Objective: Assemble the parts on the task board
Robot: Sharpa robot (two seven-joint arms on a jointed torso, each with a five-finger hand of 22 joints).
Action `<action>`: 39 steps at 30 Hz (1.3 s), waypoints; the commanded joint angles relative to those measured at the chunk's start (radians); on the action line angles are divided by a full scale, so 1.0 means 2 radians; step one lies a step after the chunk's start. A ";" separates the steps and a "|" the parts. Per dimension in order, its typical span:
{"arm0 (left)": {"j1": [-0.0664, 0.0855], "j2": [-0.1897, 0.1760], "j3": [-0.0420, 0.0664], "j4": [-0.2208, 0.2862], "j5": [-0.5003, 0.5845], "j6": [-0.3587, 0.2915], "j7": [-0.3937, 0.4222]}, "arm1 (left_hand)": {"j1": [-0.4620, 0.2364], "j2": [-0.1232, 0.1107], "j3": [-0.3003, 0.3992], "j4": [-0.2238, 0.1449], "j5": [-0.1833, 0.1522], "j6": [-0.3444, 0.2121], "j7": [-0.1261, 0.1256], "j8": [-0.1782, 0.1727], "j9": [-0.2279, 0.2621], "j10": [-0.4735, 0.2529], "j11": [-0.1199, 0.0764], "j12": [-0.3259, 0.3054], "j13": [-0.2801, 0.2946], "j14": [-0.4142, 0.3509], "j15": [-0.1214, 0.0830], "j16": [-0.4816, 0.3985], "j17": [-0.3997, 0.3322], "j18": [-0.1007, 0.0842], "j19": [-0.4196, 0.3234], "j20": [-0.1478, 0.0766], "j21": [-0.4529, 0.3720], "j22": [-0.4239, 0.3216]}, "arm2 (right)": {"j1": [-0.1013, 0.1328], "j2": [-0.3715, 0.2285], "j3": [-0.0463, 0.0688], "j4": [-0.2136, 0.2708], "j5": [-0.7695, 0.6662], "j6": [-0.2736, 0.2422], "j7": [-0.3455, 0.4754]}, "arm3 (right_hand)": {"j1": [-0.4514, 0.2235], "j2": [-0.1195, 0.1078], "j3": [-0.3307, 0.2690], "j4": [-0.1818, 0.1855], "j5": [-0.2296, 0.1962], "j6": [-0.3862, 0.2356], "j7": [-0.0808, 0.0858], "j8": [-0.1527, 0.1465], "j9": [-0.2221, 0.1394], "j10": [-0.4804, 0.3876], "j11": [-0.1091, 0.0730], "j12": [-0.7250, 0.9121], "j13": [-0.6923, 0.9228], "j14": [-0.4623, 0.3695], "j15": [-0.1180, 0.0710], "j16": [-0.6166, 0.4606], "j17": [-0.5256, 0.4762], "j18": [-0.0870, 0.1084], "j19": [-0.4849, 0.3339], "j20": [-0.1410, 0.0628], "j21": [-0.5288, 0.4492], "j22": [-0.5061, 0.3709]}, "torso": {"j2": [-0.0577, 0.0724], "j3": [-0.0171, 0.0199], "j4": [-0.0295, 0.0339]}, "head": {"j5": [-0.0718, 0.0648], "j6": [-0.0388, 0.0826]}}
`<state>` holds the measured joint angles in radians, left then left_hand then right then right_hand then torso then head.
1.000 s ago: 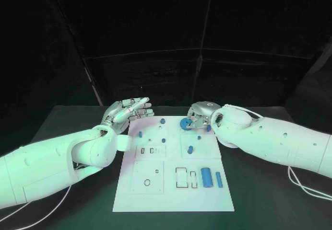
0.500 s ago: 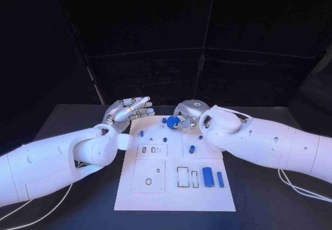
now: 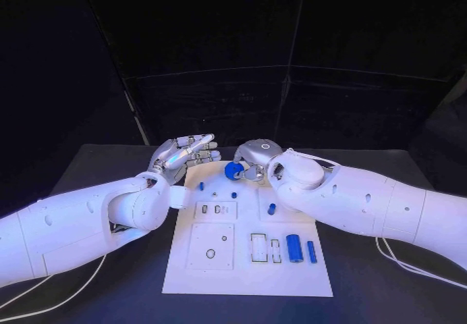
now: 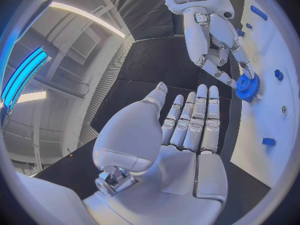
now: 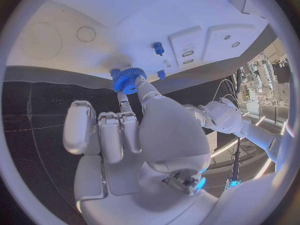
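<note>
One small blue toothed plastic gear (image 3: pixel 233 170) is pinched by the silver right hand (image 3: pixel 255 158) over the far edge of the white rectangular task board (image 3: pixel 248 278); silver left hand (image 3: pixel 181 156) held flat, fingers extended together, nothing grasped, beside the board's far left corner

White task board (image 3: pixel 195 270), black worktop (image 3: pixel 97 169), blue toothed gear (image 3: pixel 233 171), blue cylinder (image 3: pixel 294 248), silver right robot hand (image 3: pixel 251 159), silver left robot hand (image 3: pixel 182 154)
</note>
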<state>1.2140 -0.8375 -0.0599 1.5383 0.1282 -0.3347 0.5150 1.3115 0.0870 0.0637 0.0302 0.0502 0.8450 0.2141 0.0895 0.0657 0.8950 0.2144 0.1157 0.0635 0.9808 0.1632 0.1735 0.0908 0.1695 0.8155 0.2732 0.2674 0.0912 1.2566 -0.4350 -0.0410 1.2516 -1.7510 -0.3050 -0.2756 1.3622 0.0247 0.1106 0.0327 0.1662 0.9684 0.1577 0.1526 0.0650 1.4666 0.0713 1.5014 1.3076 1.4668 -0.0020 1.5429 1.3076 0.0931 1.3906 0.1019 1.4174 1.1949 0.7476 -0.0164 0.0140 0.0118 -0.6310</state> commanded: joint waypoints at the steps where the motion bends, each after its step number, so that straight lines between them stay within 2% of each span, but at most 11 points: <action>1: 0.001 0.000 0.000 -0.002 -0.001 0.005 0.002 | -0.003 -0.002 0.002 -0.002 0.002 -0.003 0.027 -0.002 -0.001 -0.004 0.001 -0.002 0.000 -0.002 0.003 -0.002 -0.001 0.006 0.001 0.001 -0.003 -0.001 | 0.000 0.006 0.000 -0.009 -0.009 0.002 0.003 | 0.000 -0.006 0.002 0.000 -0.002 0.005 -0.003 -0.002 0.000 0.013 -0.002 -0.002 0.081 0.045 -0.002 0.003 0.096 -0.010 0.003 0.000 0.003 0.001 | 0.000 0.0006 0.0007 | 0.000 -0.001; 8: 0.002 -0.001 0.000 -0.005 -0.001 0.004 0.002 | -0.002 -0.004 0.002 -0.004 0.002 -0.003 0.027 -0.002 0.000 -0.004 0.001 -0.002 0.000 -0.002 0.003 -0.002 -0.001 0.006 0.001 0.001 -0.003 -0.001 | -0.004 0.018 0.000 -0.023 -0.009 0.004 0.007 | 0.000 -0.007 0.003 0.000 -0.003 0.005 -0.002 -0.003 0.000 0.012 -0.002 -0.002 0.081 0.045 -0.002 0.003 0.096 -0.010 0.003 0.000 0.003 0.001 | 0.000 0.0005 0.0003 | 0.001 -0.001; 18: 0.004 -0.002 0.000 -0.009 -0.001 0.004 0.000 | -0.002 -0.005 0.003 -0.005 0.002 -0.003 0.027 -0.002 0.000 -0.004 0.001 -0.002 0.000 -0.002 0.003 -0.002 -0.001 0.006 0.001 0.001 -0.003 -0.001 | -0.005 0.028 0.000 -0.034 -0.006 0.012 0.009 | -0.005 -0.010 0.005 0.002 -0.006 0.005 -0.002 -0.005 0.000 0.012 -0.001 -0.003 0.080 0.044 -0.002 0.003 0.095 -0.010 0.004 0.001 0.004 0.002 | 0.000 -0.0001 0.0001 | 0.003 -0.005; 22: 0.004 -0.002 0.000 -0.009 -0.001 0.004 0.000 | -0.002 -0.005 0.003 -0.005 0.002 -0.003 0.027 -0.002 0.000 -0.004 0.001 -0.002 0.000 -0.002 0.003 -0.002 -0.001 0.006 0.001 0.001 -0.003 -0.001 | -0.005 0.031 0.000 -0.036 -0.005 0.017 0.009 | -0.006 -0.011 0.005 0.002 -0.006 0.005 -0.002 -0.005 0.000 0.012 -0.001 -0.003 0.080 0.044 -0.002 0.003 0.095 -0.010 0.004 0.001 0.004 0.002 | 0.000 0.0003 -0.0004 | 0.004 -0.006; 31: 0.004 -0.001 0.000 -0.010 -0.001 0.004 -0.001 | -0.001 -0.005 0.003 -0.006 0.002 -0.003 0.027 -0.002 0.000 -0.004 0.001 -0.002 0.000 -0.002 0.003 -0.002 -0.001 0.006 0.001 0.001 -0.003 -0.001 | -0.005 0.036 0.000 -0.041 -0.002 0.032 0.013 | -0.011 -0.018 0.004 0.003 -0.010 0.004 -0.001 -0.009 0.000 0.011 0.000 -0.004 0.080 0.044 -0.001 0.003 0.095 -0.010 0.004 0.002 0.004 0.003 | 0.000 0.0006 -0.0004 | 0.004 -0.008; 39: 0.005 -0.001 0.000 -0.008 -0.001 0.006 -0.003 | -0.001 -0.005 0.003 -0.006 0.002 -0.003 0.027 -0.002 0.000 -0.004 0.001 -0.002 0.000 -0.001 0.003 -0.002 -0.001 0.006 0.001 0.001 -0.003 -0.001 | -0.005 0.039 0.000 -0.044 -0.002 0.034 0.012 | -0.014 -0.023 0.004 0.004 -0.013 0.003 0.000 -0.012 0.000 0.010 0.000 -0.005 0.078 0.044 0.000 0.003 0.094 -0.010 0.004 0.002 0.004 0.003 | 0.000 0.0007 -0.0004 | 0.005 -0.008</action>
<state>1.2212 -0.8402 -0.0598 1.5197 0.1282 -0.3346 0.5083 1.3115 0.0870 0.0692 0.0247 0.0502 0.8450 0.2142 0.0895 0.0658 0.8950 0.2144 0.1158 0.0635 0.9775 0.1665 0.1735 0.0910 0.1694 0.8155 0.2732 0.2674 0.0898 1.2453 -0.3593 -0.0421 1.1637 -1.7548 -0.2517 -0.2581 1.3329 -0.0117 0.1164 0.0383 0.1429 0.9762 0.1510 0.1354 0.0668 1.4666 0.0714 1.4975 1.3076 1.4667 -0.0019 1.5428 1.3073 0.0930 1.3941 0.1055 1.4210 1.1998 0.7470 -0.0151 0.0130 0.0221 -0.6470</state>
